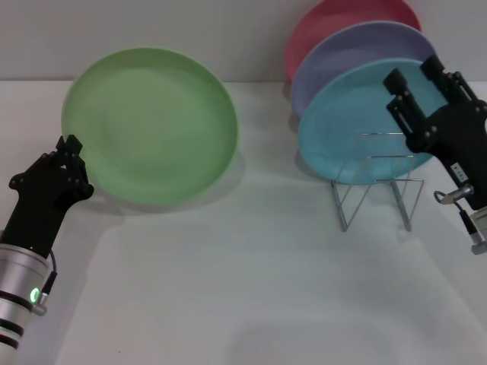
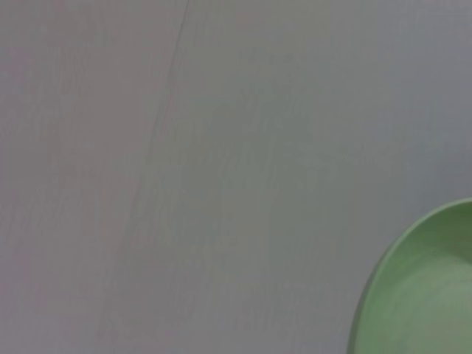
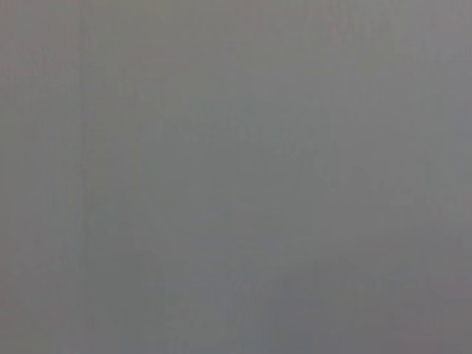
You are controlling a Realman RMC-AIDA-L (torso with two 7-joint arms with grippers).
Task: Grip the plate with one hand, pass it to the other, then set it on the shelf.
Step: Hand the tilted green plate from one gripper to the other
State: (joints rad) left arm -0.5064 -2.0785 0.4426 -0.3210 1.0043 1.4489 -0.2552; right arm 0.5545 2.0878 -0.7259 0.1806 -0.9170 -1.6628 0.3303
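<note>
The light green plate [image 1: 150, 125] is tilted up at the left of the head view, its top rim in front of the back wall and a shadow under it. My left gripper [image 1: 68, 144] sits at the plate's lower left rim, fingers close together on the edge. A slice of the plate's rim [image 2: 413, 295] also shows in the left wrist view. The wire shelf [image 1: 378, 186] stands at the right. My right gripper [image 1: 415, 74] hovers above the shelf with its fingers spread and nothing between them. The right wrist view shows only plain grey.
A turquoise plate [image 1: 342, 129], a lavender plate [image 1: 342, 57] and a pink plate [image 1: 327, 19] stand upright in the shelf, one behind the other. The white table [image 1: 228, 274] stretches between the two arms. A grey wall [image 1: 152, 23] closes the back.
</note>
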